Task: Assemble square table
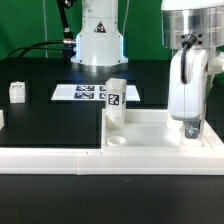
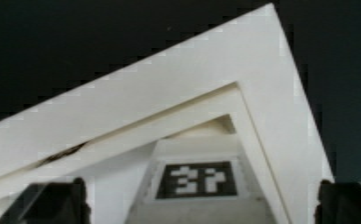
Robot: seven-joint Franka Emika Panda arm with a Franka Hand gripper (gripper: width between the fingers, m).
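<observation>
The white square tabletop (image 1: 150,128) lies rim-up on the black table, toward the exterior view's right. One white leg (image 1: 115,97) with a black-and-white tag stands upright at its far left corner, and a round socket (image 1: 117,141) shows at the near left corner. My gripper (image 1: 190,128) hangs over the tabletop's right side with its fingertips above the rim. In the wrist view the tabletop's corner (image 2: 248,70) fills the frame. A tag (image 2: 198,180) lies between my dark fingers (image 2: 52,202), which stand wide apart. My gripper (image 2: 202,204) is open and holds nothing.
A long low white rail (image 1: 50,157) runs along the tabletop's near side. The marker board (image 1: 90,92) lies behind it, before the robot base (image 1: 98,40). A loose white leg (image 1: 16,92) sits at the exterior view's left, and another white piece (image 1: 2,118) at the left edge.
</observation>
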